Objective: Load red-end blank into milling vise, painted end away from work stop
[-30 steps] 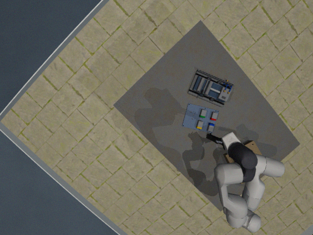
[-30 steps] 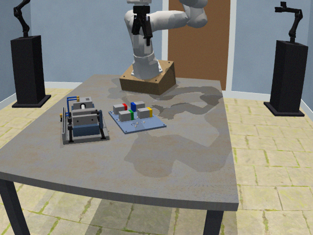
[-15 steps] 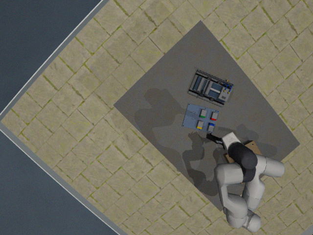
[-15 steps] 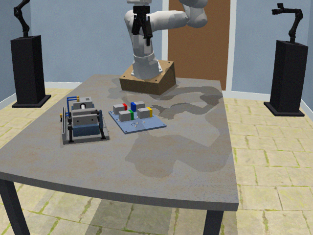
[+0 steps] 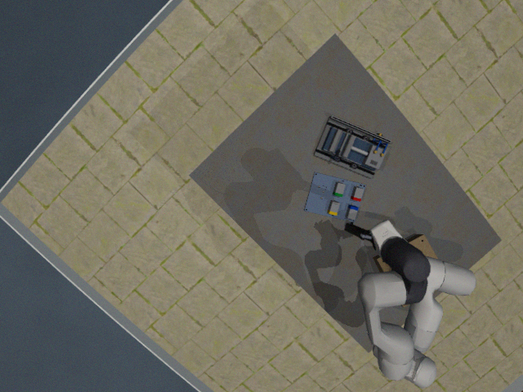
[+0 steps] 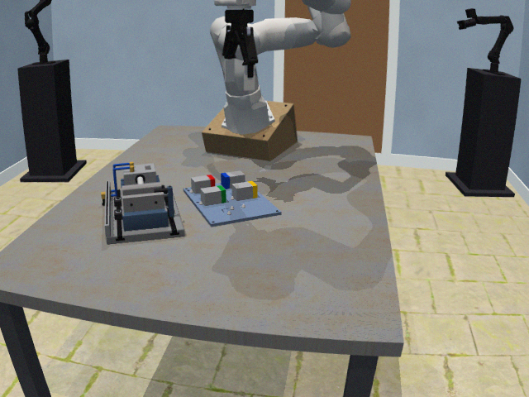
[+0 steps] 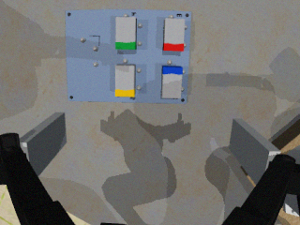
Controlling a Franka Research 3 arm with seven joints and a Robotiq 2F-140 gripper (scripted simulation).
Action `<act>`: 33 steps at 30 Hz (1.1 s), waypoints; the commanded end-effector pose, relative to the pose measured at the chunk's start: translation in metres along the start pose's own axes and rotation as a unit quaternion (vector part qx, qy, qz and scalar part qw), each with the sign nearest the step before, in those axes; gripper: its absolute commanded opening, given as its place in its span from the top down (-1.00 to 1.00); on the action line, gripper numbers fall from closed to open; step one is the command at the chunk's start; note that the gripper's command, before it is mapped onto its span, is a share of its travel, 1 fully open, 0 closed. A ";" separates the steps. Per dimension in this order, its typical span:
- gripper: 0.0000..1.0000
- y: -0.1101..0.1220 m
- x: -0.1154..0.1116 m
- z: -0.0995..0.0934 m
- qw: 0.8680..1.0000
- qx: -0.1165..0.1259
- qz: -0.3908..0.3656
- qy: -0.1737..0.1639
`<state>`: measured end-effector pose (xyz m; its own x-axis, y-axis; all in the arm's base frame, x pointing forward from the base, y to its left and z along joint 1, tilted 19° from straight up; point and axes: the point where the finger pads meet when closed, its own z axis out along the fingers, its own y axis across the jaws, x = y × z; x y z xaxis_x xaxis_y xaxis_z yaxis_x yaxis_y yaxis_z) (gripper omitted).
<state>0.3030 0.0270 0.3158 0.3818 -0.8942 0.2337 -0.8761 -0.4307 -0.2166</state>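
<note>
A: Where to find the blank with the red end (image 5: pixel 358 193) (image 6: pixel 202 184) (image 7: pixel 174 34)?
B: Flat on the infeed plate (image 5: pixel 316 202) (image 6: pixel 256 210) (image 7: pixel 80 80), beside small pins, probably for keeping position there.
A: And why to care about the red side?
B: Turned away from the vise (image 5: pixel 377 162) (image 6: pixel 143 202), inside the plate's edge. Probably necessary to make a half turn before loading, for bringing the unpainted end to the work stop.
A: And the gripper (image 5: pixel 350 228) (image 6: pixel 240 64) (image 7: pixel 148 131)?
B: Fully open, with nothing between the fingers, touching nothing. High above the table, outside the plate; likely kept wide for a later grasp.
</note>
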 end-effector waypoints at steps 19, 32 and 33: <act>-1.00 -0.001 0.003 0.059 1.000 0.001 -0.003 0.002; -1.00 -0.008 -0.015 0.060 1.000 0.001 -0.003 0.002; -1.00 -0.008 -0.015 0.060 1.000 0.001 -0.003 0.002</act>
<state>0.3201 0.0362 0.2570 0.4186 -0.8766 0.2372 -0.8603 -0.4665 -0.2058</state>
